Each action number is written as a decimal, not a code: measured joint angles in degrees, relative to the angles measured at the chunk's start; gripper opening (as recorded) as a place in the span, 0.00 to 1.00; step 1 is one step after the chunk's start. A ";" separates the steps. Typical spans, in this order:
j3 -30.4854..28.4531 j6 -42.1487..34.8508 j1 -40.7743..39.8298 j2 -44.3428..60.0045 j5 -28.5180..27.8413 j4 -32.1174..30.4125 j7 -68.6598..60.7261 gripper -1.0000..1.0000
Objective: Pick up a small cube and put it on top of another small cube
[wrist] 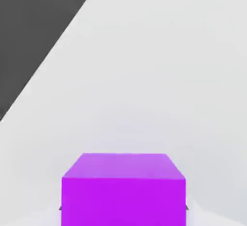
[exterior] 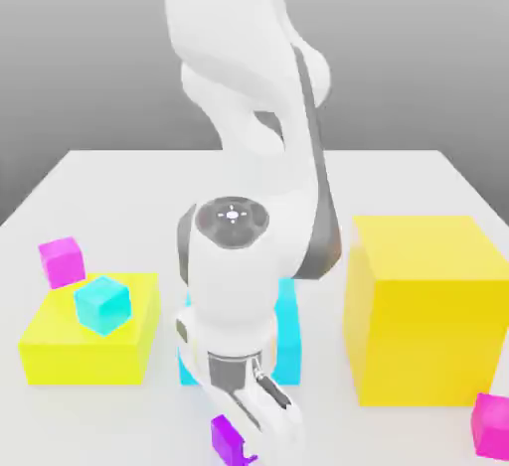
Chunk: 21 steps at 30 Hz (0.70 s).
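The small violet-purple cube [exterior: 227,439] sits low at the table's front edge, right under my hand. My gripper [exterior: 242,446] is shut on it, with a finger on either side. In the hand view the purple cube [wrist: 123,191] lies close up between the fingertips, which just peek out at its two lower corners. The small light cyan cube [exterior: 102,304] rests tilted on top of a flat yellow block [exterior: 60,345] on the exterior view's left, well apart from my gripper.
A big yellow block [exterior: 427,305] stands on the exterior view's right. A flat cyan block [exterior: 288,340] lies behind my arm. One magenta cube [exterior: 62,260] sits behind the flat yellow block, another [exterior: 492,424] at the front right corner. The table edge [wrist: 53,56] runs close to the hand.
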 joint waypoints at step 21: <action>-9.99 -25.58 -16.46 -40.92 8.93 -15.11 -10.90 0.00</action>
